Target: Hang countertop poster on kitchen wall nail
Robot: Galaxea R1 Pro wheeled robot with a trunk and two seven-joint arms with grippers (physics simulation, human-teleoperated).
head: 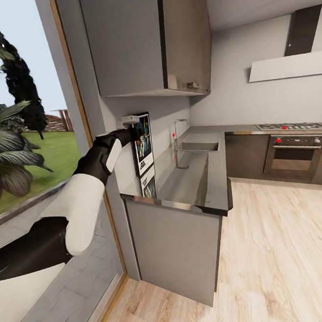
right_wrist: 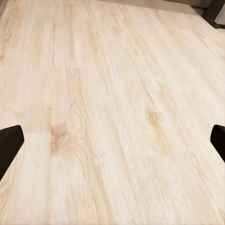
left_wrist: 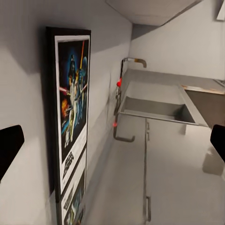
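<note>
The poster [head: 143,144] stands upright and flat against the wall above the near end of the kitchen countertop [head: 182,181], and its mirror image shows in the shiny steel below it. Its lower edge rests on the worktop. My left gripper [head: 132,129] is at the poster's upper near edge. In the left wrist view the poster [left_wrist: 72,117] lies just beside the open left gripper [left_wrist: 113,143], with nothing between the fingers [left_wrist: 9,147]. My right gripper [right_wrist: 112,140] hangs open over the wooden floor.
A grey wall cabinet [head: 144,39] hangs right above the poster. Further along the worktop are the sink [head: 197,147] and chrome tap [head: 177,126]. The oven [head: 294,154] and hob [head: 290,127] stand at the back right. A large window [head: 24,125] is to the left.
</note>
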